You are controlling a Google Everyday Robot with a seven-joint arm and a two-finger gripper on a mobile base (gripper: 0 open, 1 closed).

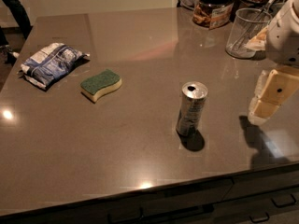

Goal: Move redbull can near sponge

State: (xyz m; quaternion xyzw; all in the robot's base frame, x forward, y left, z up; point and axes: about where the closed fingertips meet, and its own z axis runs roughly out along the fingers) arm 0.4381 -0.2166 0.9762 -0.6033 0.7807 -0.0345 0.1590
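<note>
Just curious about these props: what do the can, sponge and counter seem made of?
The can looks like thin metal, silvery and shiny, its top glinting. The sponge seems soft foam: rough dark green layer over a pale yellow base. The counter looks like polished stone or laminate; it mirrors lights. The tool, hanging beside the can, appears cream plastic.

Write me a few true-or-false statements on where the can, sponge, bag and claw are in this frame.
1. The redbull can stands upright on the table. True.
2. The claw holds the can. False: it hangs apart from it, nearer the picture's right edge.
3. The sponge lies between the blue-and-white bag and the can. True.
4. The can touches the sponge. False: bare table separates them.
</note>
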